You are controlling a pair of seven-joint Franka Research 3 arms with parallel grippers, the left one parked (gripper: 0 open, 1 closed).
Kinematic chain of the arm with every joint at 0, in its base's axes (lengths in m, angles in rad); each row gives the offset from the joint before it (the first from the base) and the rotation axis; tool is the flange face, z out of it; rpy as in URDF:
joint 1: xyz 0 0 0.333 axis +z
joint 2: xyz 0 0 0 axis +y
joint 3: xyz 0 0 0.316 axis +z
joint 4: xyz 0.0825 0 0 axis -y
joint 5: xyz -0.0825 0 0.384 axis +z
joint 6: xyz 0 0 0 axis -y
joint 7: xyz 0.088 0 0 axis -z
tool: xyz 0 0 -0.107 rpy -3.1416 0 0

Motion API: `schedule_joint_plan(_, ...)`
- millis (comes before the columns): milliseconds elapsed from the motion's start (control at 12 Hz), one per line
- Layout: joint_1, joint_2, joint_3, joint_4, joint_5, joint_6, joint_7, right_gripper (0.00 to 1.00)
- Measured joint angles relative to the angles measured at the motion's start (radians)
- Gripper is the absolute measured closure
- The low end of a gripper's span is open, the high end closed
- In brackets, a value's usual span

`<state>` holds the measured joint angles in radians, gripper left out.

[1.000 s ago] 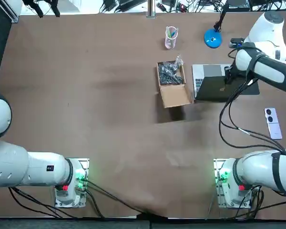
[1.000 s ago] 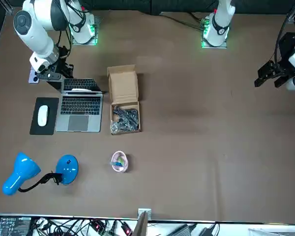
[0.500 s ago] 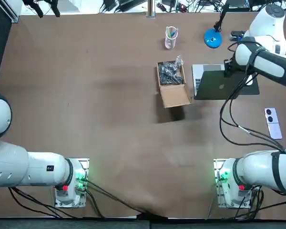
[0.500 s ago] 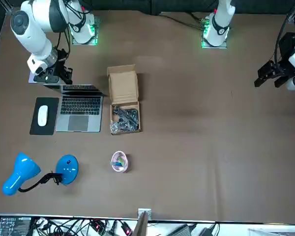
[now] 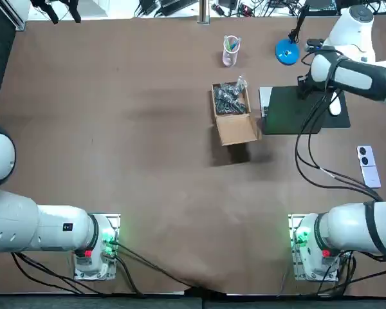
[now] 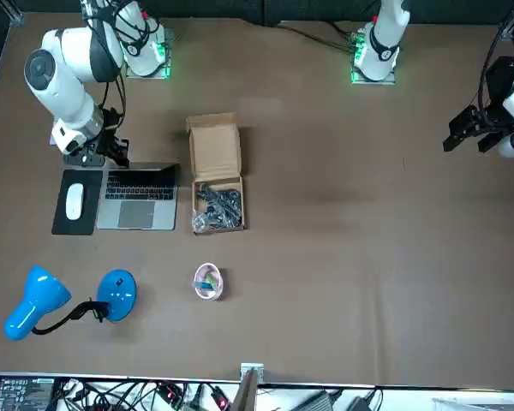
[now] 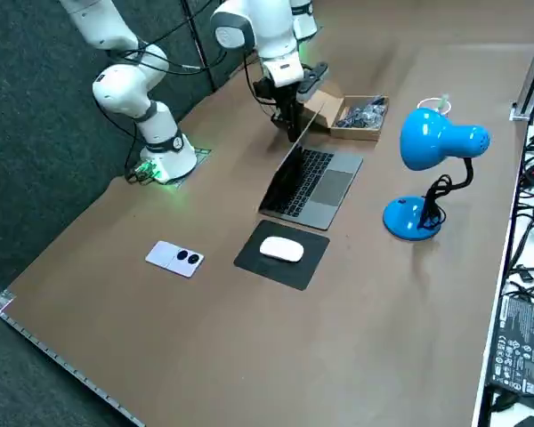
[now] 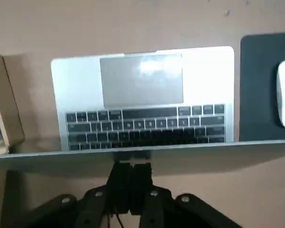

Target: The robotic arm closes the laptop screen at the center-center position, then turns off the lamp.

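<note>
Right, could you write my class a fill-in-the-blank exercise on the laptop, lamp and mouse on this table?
1. The end effector pressing on the laptop lid belongs to the robot's ____ arm.
2. The lamp is coloured ____.
3. The white mouse lies on a mat coloured ____.

Missing words: right; blue; black.
</note>
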<state>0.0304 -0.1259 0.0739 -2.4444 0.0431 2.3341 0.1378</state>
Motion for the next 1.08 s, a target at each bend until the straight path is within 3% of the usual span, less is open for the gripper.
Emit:
schedule_joint_plan(583,-0.006,0.188,-0.006,0.142,0.0,0.07,0.0,0.98)
schedule_joint_plan(1083,-0.012,0.327,-0.006,0.192,0.0,0.19,0.0,0.98)
